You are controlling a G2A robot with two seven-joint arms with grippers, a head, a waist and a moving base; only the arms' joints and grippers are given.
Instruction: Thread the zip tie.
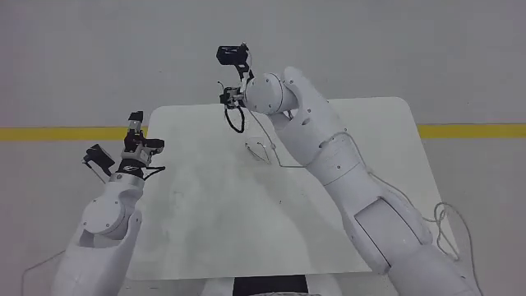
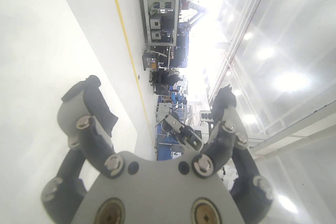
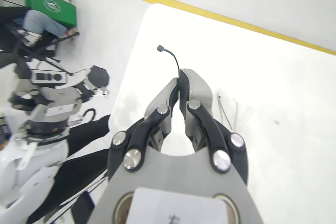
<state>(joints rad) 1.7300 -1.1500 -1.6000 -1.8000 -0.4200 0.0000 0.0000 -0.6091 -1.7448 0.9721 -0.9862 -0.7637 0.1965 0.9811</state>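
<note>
Thin strap, one-sided hold
My right gripper (image 3: 179, 82) pinches the black zip tie (image 3: 175, 59), left gripper (image 2: 157, 89) spread empty; I fear the strap swivelling in that pinch.

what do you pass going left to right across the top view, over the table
left gripper → black zip tie, hanging from the right gripper → white zip tie, lying on the table
</note>
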